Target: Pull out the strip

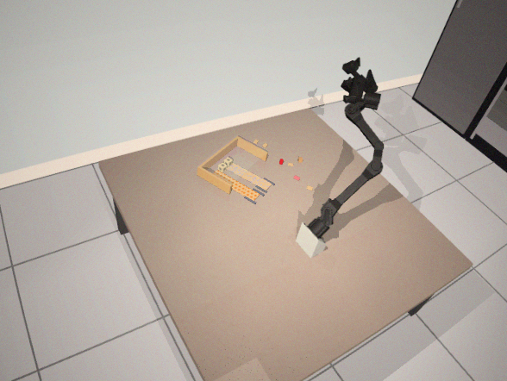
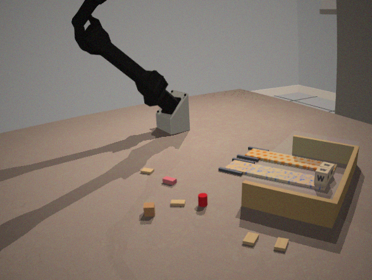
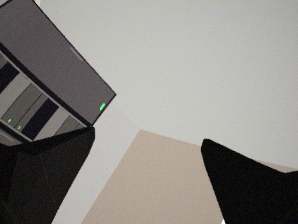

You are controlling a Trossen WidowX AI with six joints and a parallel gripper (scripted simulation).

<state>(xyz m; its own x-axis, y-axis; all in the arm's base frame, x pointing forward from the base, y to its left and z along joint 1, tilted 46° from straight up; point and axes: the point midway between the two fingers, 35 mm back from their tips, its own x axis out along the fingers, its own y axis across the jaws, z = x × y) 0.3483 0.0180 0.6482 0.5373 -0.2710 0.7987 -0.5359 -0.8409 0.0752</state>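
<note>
Seen from above and going left to right, the wooden frame (image 1: 252,148) (image 2: 285,203) comes first, well apart from the claw (image 1: 362,71) (image 3: 149,136) and lower than it, down on the table (image 1: 259,276) (image 2: 95,247). At its closed end sit two pale cubes side by side: one (image 1: 222,166) (image 2: 326,165) by the inner end of the orange-dotted strip (image 1: 243,188) (image 2: 285,158), the other (image 1: 228,161) (image 2: 321,178), with a W on its side, at the inner end of the blue-flecked strip (image 1: 252,176) (image 2: 272,172). Both carry dark marks, so I cannot tell which is the one wanted; either way it lies far off from the claw, out of its reach as posed. Both strips lie inside the frame with their outer ends poking out of its open side. Between frame and claw, also down on the table, come a red cylinder (image 1: 281,161) (image 2: 202,200), a pink block (image 1: 297,178) (image 2: 169,180) and a small orange cube (image 1: 300,159) (image 2: 148,209). The arm's pale base (image 1: 308,242) (image 2: 180,121) stands well apart from the claw, which is raised high. The claw is wide open, with nothing between its fingers. Farthest right, beyond the claw, stands a dark cabinet (image 1: 448,69) (image 3: 55,55).
</note>
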